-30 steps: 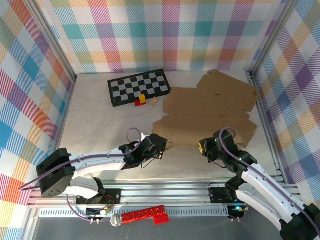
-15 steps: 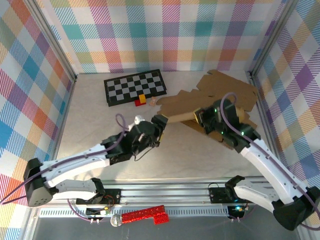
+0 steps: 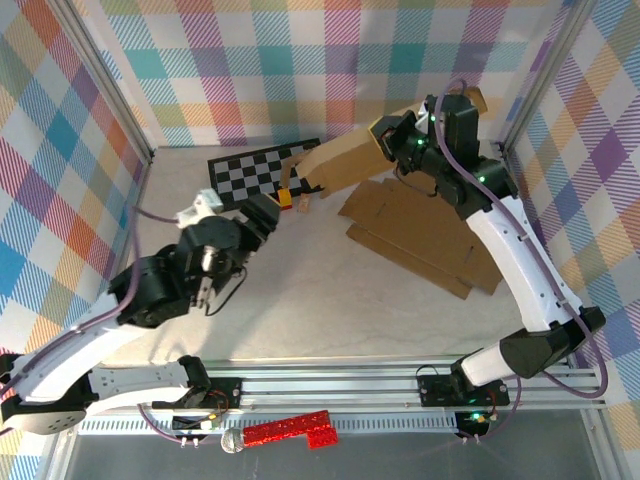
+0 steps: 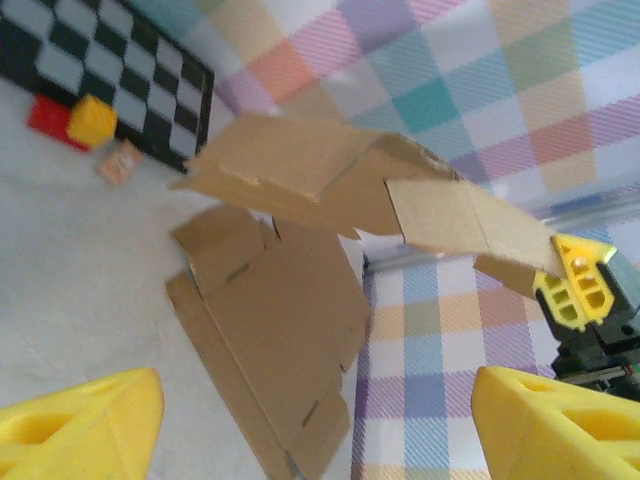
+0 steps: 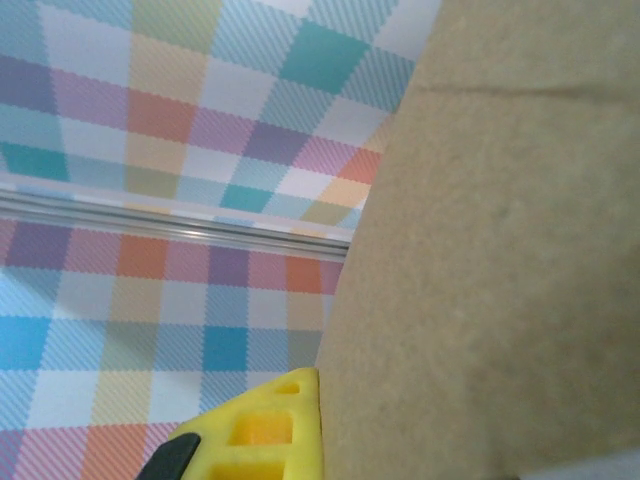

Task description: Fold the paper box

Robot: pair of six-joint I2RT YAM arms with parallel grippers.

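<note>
My right gripper (image 3: 384, 134) clamps the flat brown cardboard box blank (image 3: 345, 162), raised higher than before. My left gripper (image 3: 266, 213) gapes, well apart.

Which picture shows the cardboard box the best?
The left wrist view: nearly all the cardboard box shows, one end held up by the right gripper. Top external has the arm covering part; right wrist sees a brown patch close up.

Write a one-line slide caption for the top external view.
Right gripper holds a paper box panel aloft by the back wall; open left gripper sits near the checkerboard.
</note>
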